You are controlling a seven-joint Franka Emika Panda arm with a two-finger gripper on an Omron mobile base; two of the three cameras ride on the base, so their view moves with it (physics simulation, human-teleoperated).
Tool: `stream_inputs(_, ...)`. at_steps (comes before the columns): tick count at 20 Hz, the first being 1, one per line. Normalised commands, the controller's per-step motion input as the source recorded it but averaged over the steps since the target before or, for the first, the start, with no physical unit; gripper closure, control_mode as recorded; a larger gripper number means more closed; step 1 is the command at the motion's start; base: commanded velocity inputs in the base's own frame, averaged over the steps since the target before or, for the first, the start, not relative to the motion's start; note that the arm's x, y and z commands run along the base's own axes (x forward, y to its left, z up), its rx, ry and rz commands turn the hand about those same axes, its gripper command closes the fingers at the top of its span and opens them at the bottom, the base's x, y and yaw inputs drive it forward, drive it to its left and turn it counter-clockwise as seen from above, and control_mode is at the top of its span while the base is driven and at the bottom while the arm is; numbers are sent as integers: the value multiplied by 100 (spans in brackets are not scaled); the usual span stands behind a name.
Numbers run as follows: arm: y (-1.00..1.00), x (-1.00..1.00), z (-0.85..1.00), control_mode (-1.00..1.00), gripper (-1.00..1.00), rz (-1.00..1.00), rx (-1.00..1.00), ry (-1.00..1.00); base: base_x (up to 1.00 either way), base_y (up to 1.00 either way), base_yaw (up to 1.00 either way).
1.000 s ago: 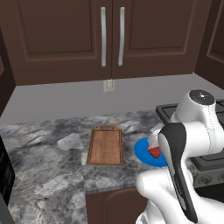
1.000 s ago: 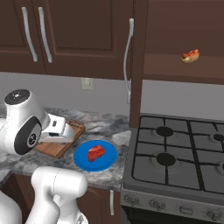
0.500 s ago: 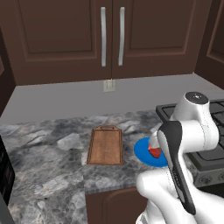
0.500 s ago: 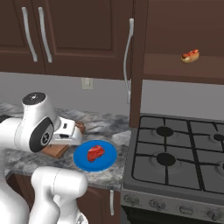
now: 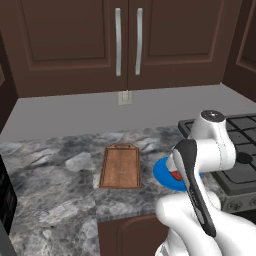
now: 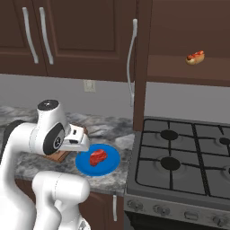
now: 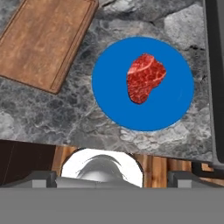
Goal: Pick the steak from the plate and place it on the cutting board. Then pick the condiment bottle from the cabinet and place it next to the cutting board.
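You are at the very start: neither of the 2 steps is done. The steak (image 7: 145, 78) lies flat on the blue plate (image 7: 113, 105), a little off its centre toward the stove side, and nothing touches it. The cutting board (image 5: 120, 166) sits bare on the marbled desk (image 5: 55, 185), just beside the plate on the side away from the stove (image 6: 184, 161), with a narrow strip of stone between them.

Your end effector (image 6: 81, 139) hangs above the near edge of the plate, looking down on the meat in the hand view. Its jaws stand fully apart and carry nothing. I judge that you are lining up over the steak, so the descent and the grasp are yet to come, followed by a short carry sideways to the board.

For step 2, the wall cabinet (image 5: 75, 45) above the board has both panelled doors shut in the left base view. In the right base view, a door (image 6: 134, 54) stands swung out edge-on beside an open shelf (image 6: 188, 72) over the stove. On that shelf you can see a hot dog in a bun (image 6: 195, 57), which is not your target. I cannot make out the condiment bottle from here, so you will have to find it before you reach.
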Motion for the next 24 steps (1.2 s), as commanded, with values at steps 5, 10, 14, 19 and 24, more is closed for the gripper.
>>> stream_inputs(5,-12,18,-44,-100,-100,-6,0,-1,0,0,0)
stream_inputs(10,-6,16,-39,-100,-100,-9,0,-1,0,0,0)
stream_inputs(14,-5,19,-36,-100,-100,-8,0,0,0,0,0)
stream_inputs(19,0,30,-26,-100,-100,-3,0,-1,0,0,0)
stream_inputs(24,0,41,-27,-100,-100,0,0,-1,0,0,0)
